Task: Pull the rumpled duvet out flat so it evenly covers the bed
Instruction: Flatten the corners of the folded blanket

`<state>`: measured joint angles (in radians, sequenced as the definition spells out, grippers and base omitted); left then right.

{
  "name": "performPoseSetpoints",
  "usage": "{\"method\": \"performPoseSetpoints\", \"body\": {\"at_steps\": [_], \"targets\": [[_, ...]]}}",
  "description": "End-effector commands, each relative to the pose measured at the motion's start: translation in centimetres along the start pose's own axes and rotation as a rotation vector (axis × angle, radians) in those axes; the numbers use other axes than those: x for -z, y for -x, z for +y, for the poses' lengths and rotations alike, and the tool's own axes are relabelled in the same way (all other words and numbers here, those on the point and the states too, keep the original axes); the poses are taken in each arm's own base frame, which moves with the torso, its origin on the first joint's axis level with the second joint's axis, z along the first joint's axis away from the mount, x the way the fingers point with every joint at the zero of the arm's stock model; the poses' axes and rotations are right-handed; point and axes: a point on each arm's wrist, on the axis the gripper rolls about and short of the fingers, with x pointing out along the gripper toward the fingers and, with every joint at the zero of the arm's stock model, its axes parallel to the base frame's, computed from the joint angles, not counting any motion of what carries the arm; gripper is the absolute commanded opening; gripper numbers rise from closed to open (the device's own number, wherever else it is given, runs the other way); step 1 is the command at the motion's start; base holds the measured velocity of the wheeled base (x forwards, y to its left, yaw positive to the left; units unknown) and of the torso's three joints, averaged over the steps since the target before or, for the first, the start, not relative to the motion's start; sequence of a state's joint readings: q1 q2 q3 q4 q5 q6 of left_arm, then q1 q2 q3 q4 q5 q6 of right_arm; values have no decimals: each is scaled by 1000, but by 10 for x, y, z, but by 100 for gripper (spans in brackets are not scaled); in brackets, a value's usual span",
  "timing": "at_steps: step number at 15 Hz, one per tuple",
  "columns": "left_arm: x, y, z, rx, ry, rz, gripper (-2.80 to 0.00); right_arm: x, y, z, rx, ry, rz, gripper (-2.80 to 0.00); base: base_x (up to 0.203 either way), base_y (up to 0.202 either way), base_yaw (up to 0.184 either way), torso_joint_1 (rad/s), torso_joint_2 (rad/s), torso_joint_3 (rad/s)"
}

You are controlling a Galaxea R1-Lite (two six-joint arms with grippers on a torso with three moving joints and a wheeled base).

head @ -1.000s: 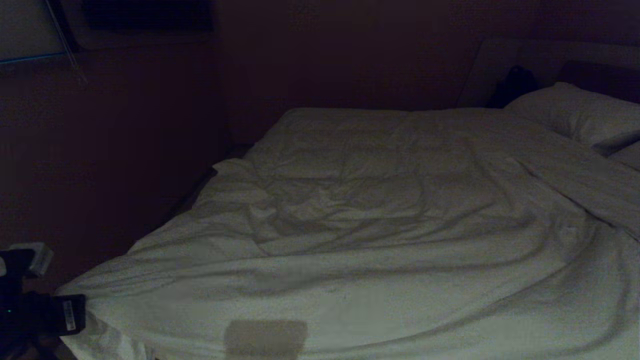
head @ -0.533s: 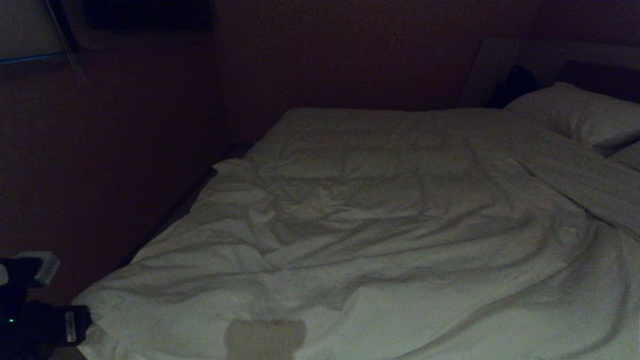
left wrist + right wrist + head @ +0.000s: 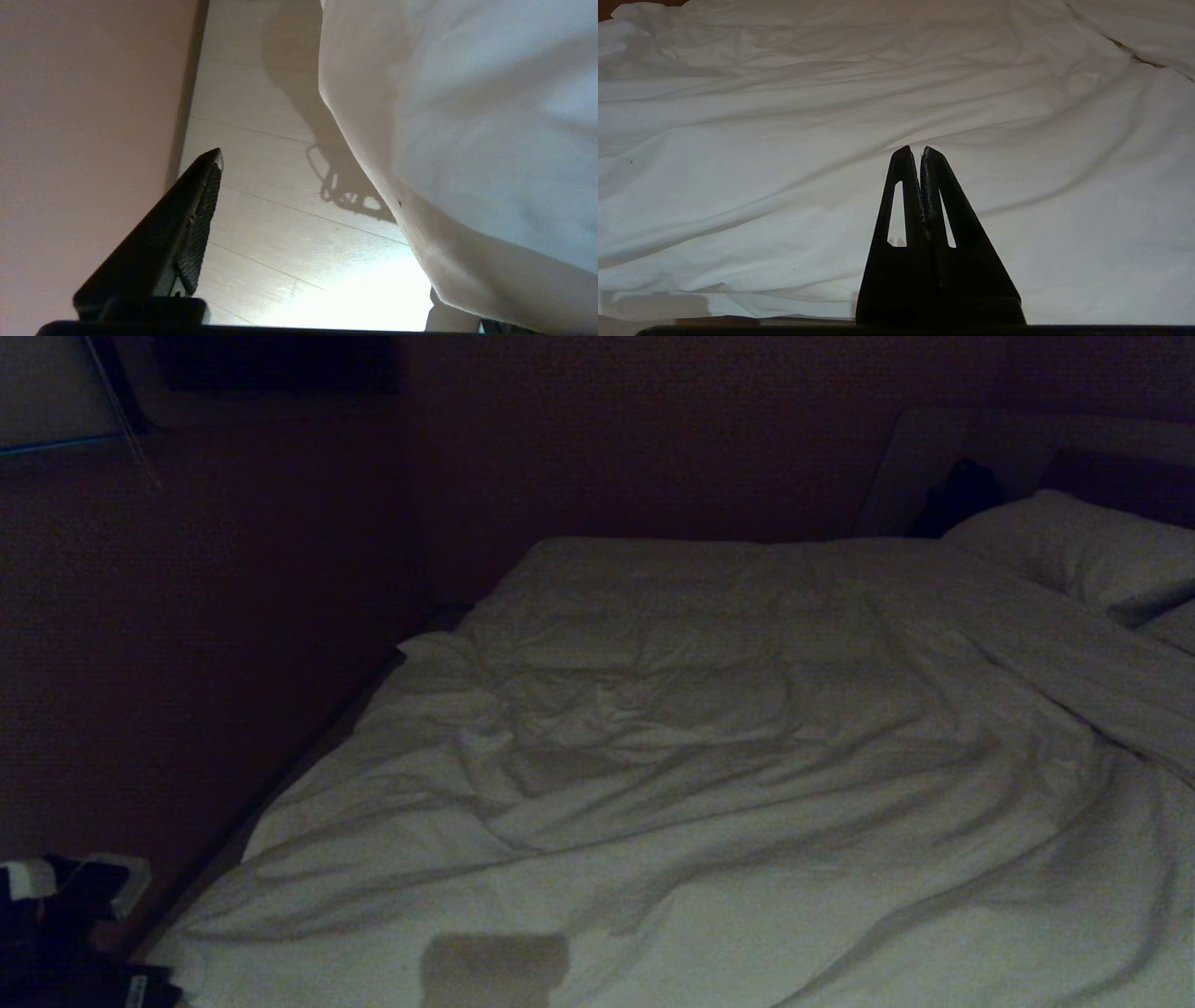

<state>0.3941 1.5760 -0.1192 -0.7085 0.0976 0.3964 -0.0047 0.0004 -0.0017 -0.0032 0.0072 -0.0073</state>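
The white duvet [image 3: 709, 775] lies spread and wrinkled over the bed, reaching up to its dark headboard [image 3: 1120, 476]. Its near-left corner [image 3: 187, 961] droops over the bed's edge. My left gripper [image 3: 322, 205] hangs open beside that corner, low at the bed's near left, with nothing between its fingers. One dark finger [image 3: 196, 214] shows against the floor, and the duvet's hanging edge [image 3: 444, 163] covers the other side. The left arm [image 3: 65, 933] sits at the bottom left of the head view. My right gripper [image 3: 920, 149] is shut and empty, level above the duvet [image 3: 784, 140].
A white pillow [image 3: 1074, 551] lies at the head of the bed, at the far right. A dark wall [image 3: 233, 663] runs close along the bed's left side. Pale wood floor [image 3: 261, 233] and a wall [image 3: 84, 116] lie below the left gripper.
The left gripper has opened and let go of the duvet's near-left corner, which has slid back toward the bed. The left arm has sunk lower. The right gripper has not moved.
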Motion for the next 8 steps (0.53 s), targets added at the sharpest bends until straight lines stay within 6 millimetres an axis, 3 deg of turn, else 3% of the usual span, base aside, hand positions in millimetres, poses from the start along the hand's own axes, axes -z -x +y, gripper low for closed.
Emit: {"method": "performPoseSetpoints", "body": {"at_steps": [1,5,8], "targets": [[-6,1,3,-7,29,-47,0,0,0,0,-1,0,1,-280,0,0,0,0,0,0],[-31,21,11,98,249,-345,0,0,0,0,-1,0,1,-280,0,0,0,0,0,0],[-26,17,8,114,239,-298,0,0,0,0,-1,0,1,-280,0,0,0,0,0,0]]}}
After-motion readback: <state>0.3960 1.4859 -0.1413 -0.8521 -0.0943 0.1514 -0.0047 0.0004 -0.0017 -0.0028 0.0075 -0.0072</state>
